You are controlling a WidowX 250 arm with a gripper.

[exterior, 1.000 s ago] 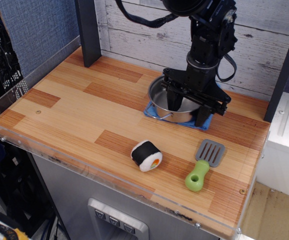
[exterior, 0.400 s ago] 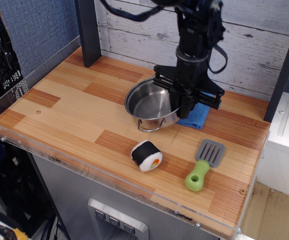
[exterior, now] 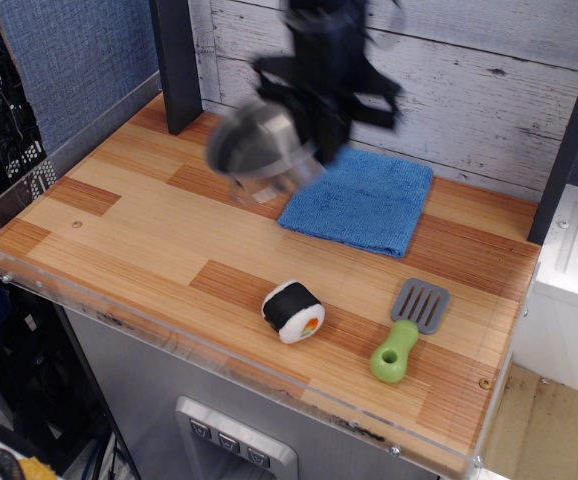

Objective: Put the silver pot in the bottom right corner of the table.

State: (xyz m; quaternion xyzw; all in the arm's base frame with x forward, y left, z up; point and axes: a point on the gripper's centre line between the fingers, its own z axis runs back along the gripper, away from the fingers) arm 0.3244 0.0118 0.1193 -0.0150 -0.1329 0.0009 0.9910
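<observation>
The silver pot (exterior: pixel 257 145) is held in the air above the back middle of the wooden table (exterior: pixel 149 230), tilted and blurred by motion. My gripper (exterior: pixel 314 135) is shut on the pot's right rim, and the black arm reaches down from the top of the view. The bottom right corner (exterior: pixel 469 395) of the table, with a screw head and acrylic edge, lies far from the pot, at the front right.
A blue cloth (exterior: pixel 359 200) lies flat and uncovered at the back right. A sushi toy (exterior: pixel 292 311) sits near the front middle. A grey-and-green spatula (exterior: pixel 407 332) lies front right. A dark post (exterior: pixel 176 60) stands at the back left.
The gripper lifted the pot off the blue cloth and carried it up and to the left. The cloth is now fully uncovered.
</observation>
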